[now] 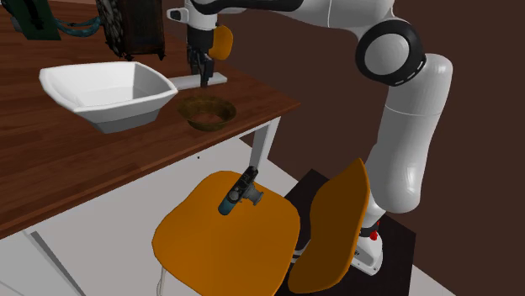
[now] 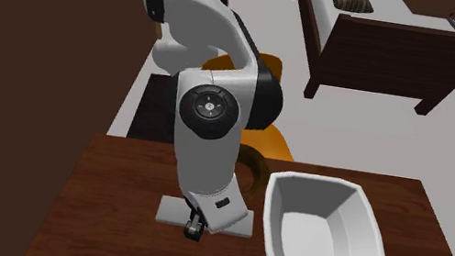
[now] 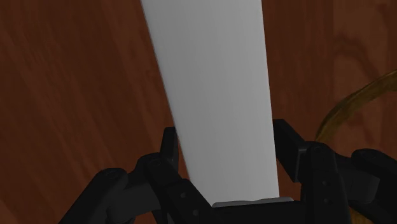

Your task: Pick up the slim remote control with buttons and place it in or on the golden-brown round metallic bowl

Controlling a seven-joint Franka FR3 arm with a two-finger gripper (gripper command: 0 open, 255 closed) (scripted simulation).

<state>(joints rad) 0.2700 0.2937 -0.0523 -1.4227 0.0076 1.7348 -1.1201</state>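
Remote (image 3: 213,95) lies clasped between the fingers (image 3: 289,146) in wrist view; shoulder view shows bowl (image 1: 206,112) beside it.

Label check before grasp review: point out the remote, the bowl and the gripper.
remote (image 3: 213,95): wrist view, middle of its plain grey face.
bowl (image 1: 206,124): shoulder view, near wall below the rim.
gripper (image 1: 202,82): shoulder view, between the fingertips at the remote.

Arm (image 1: 412,126) comes up from the near right, elbow bent high, then reaches far left with the wrist pointing straight down. Gripper (image 1: 202,74) sits low, its black fingers (image 3: 170,149) snug against both long edges of the remote (image 3: 210,76).
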